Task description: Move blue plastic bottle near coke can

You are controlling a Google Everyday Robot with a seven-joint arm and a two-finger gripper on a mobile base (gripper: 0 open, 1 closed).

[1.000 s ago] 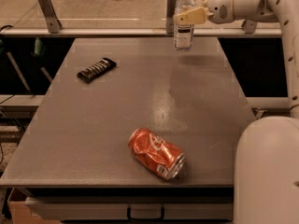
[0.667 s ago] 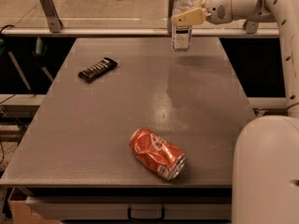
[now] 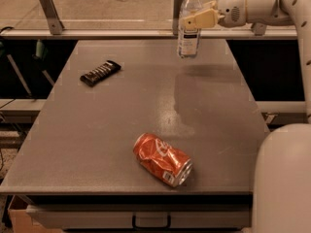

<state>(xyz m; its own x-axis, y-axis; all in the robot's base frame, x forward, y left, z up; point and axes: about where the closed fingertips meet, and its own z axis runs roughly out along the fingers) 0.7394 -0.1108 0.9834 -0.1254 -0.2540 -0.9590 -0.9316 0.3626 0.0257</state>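
The blue plastic bottle (image 3: 188, 30) is clear with a white cap and a printed label. It hangs upright just above the far right part of the grey table (image 3: 146, 106). My gripper (image 3: 197, 19) comes in from the right and is shut on the bottle's upper body. The coke can (image 3: 162, 158), crushed and red-orange, lies on its side near the table's front edge, far from the bottle.
A dark snack bar wrapper (image 3: 99, 73) lies flat at the table's left rear. A rail with metal brackets (image 3: 48, 8) runs behind the table. The robot's white base (image 3: 284, 178) fills the lower right corner.
The gripper has carried the bottle slightly left and toward the front, lifted off the table's far edge. The can and wrapper have not moved.
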